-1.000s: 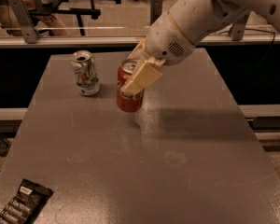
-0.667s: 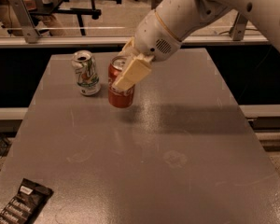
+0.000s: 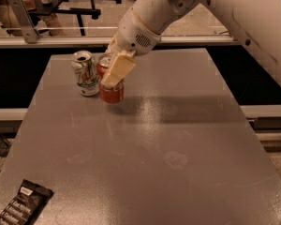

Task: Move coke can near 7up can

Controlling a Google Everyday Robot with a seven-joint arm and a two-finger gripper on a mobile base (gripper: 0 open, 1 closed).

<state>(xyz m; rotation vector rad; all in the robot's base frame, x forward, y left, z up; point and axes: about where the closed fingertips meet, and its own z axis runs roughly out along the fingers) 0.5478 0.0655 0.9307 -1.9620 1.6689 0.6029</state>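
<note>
Grey table (image 3: 178, 139), tool (image 3: 110, 76) clasping coke can (image 3: 111, 93), just beside 7up can (image 3: 85, 74)

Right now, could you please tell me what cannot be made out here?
Camera view:
- Script on the coke can: covered by the gripper clamped on it, near the far edge of the table.
- Whether the coke can and 7up can touch: their outlines overlap.
- The dark packet: cut off by the lower left edge, print too small.

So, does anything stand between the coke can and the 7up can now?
Nothing visible does. The gripper holds the coke can directly beside the 7up can, with no object between them. The only other item, a dark packet, lies far off at the table's near left corner.
</note>
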